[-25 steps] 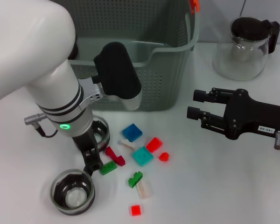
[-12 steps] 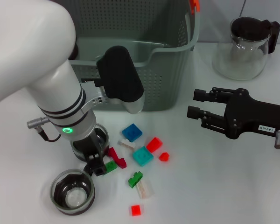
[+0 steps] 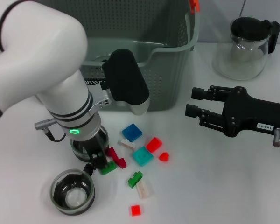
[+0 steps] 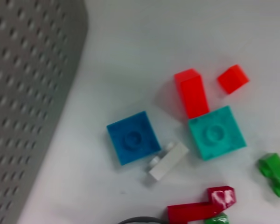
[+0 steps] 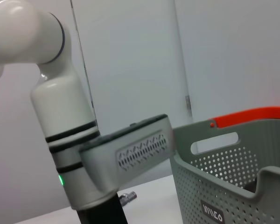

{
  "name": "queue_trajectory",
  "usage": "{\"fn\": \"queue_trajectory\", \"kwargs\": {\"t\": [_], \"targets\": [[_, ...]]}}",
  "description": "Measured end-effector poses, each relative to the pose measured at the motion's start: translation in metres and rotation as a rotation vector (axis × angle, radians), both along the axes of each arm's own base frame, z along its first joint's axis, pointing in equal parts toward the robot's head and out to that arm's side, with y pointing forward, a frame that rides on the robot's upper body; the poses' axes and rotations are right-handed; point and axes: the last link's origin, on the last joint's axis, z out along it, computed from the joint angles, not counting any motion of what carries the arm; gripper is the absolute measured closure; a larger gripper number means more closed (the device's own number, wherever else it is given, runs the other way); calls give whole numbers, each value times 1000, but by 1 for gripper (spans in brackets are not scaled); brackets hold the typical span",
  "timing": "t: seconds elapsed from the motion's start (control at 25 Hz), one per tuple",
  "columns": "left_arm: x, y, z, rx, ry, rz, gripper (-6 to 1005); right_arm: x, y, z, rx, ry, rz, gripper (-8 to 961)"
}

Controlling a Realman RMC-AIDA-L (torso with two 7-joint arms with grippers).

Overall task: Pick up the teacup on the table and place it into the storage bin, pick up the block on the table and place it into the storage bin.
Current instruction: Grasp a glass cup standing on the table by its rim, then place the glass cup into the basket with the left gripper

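Observation:
Two glass teacups with dark rims show in the head view. One teacup (image 3: 73, 192) stands alone near the table's front edge; the other teacup (image 3: 84, 145) is mostly hidden under my left gripper (image 3: 97, 162), which hangs low right over it, beside a green block (image 3: 108, 168). Loose blocks lie to its right: blue block (image 3: 132, 132) (image 4: 133, 137), teal block (image 3: 143, 155) (image 4: 216, 133), red block (image 3: 154, 144) (image 4: 191, 92), dark red block (image 3: 115, 157). The grey-green storage bin (image 3: 170, 70) stands behind. My right gripper (image 3: 190, 103) hovers open and empty to the right.
A glass pitcher (image 3: 245, 46) with a black lid stands at the back right. More small blocks, green (image 3: 135, 179), white (image 3: 144, 189) and red (image 3: 136, 210), lie toward the front. The bin's wall (image 4: 28, 93) is close to the blocks.
My left arm has shifted to the right and its gripper now sits nearer the green block. The right gripper has barely moved.

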Motion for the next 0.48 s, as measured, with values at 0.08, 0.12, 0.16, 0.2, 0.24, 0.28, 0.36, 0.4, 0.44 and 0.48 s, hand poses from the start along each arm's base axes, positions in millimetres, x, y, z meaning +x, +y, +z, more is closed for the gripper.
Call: {"fn": "queue_trajectory", "kwargs": {"t": [0.08,0.12,0.16,0.2,0.24,0.28,0.36,0.4,0.44,0.48], "targets": [[-1,2,-1,13,2,8,561,0,0,0,0,0,1,435],[-1,3,-1,22,-2,9,564,0,0,0,0,0,1,435],[-1,4,-1,26,-5,10,644,0,0,0,0,0,1,435],[-1,4,0,30,-7,9,723,0,0,0,0,0,1,435],[0,5,0,33,-10,9,803,0,0,0,0,0,1,436],[0,5,1,37,-13,7,817,0,0,0,0,0,1,436],[4,7,3,49,-25,1,846,0,0,0,-1,0,1,436],[5,7,4,53,-29,0,861,0,0,0,-1,0,0,436],[7,8,6,60,-37,-3,875,0,0,0,-1,0,0,436],[9,8,9,65,-45,-2,890,0,1,1,0,-1,0,436]]}}
